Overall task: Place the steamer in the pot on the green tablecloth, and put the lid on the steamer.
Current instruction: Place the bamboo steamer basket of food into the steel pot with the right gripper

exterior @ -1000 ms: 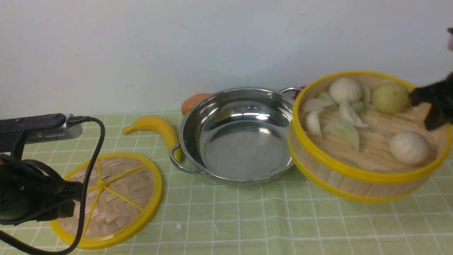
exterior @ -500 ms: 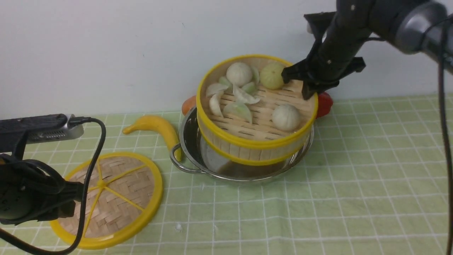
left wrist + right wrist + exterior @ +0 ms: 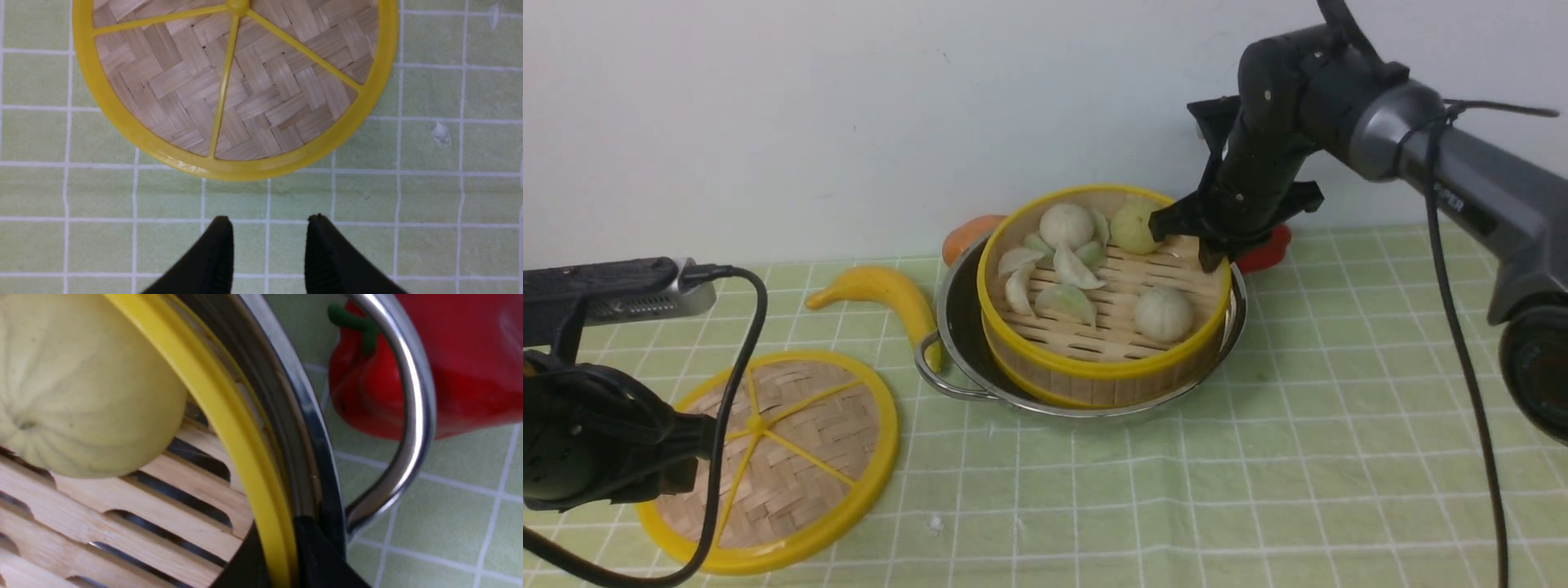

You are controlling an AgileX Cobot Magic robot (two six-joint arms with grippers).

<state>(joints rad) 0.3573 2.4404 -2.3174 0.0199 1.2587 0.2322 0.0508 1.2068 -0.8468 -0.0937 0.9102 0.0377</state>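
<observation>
The steamer (image 3: 1094, 371) with white and green dumplings and buns sits inside the shiny pot (image 3: 954, 327) on the green tablecloth (image 3: 1258, 457). My right gripper (image 3: 1205, 245) is shut on the steamer's far right rim. In the right wrist view its fingers (image 3: 310, 555) pinch the yellow rim (image 3: 229, 416) just inside the pot rim (image 3: 302, 416). The lid (image 3: 784, 457) lies flat on the cloth at the front left. My left gripper (image 3: 267, 222) is open and empty above the cloth, just short of the lid's rim (image 3: 229, 169).
A yellow banana (image 3: 890, 298) lies against the pot's left handle (image 3: 927, 367). An orange fruit (image 3: 968, 233) sits behind the pot. A red pepper (image 3: 1270, 245) sits beside the right handle (image 3: 412, 416). A white wall stands close behind.
My right gripper carried the steamer from the right to over the pot, then lowered it into the pot. The left arm and lid have not moved.
</observation>
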